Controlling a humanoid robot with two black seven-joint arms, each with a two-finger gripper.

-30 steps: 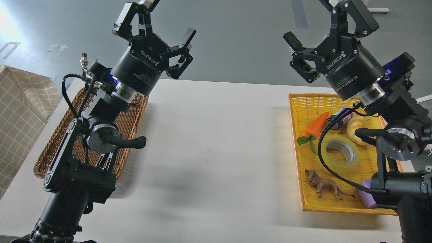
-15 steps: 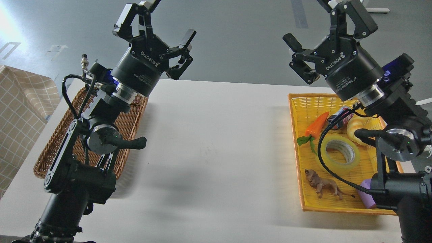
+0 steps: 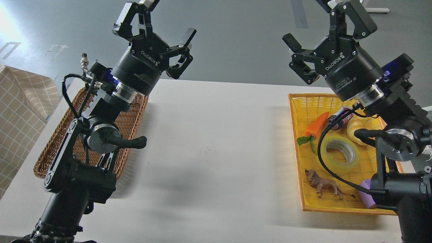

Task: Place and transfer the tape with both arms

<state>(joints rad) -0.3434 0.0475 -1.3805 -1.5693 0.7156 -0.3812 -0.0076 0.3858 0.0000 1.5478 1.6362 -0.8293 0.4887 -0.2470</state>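
— Where is your tape [image 3: 338,152]?

— Lying flat in the yellow basket [image 3: 298,101], between the toy carrot [image 3: 316,125], the croissant toy [image 3: 354,130] and the lion figure [image 3: 322,185].

— And your hands?

— Both released, grasping nothing. Your right gripper [image 3: 319,25] hangs spread above the basket's far end; your left gripper [image 3: 156,23] hangs spread beyond the far end of the brown wicker basket [image 3: 54,141].

— What can go wrong for you?

— The black cable [image 3: 325,135] crosses the roll's left edge. Come down carelessly and you may snag it, or nudge the croissant instead.
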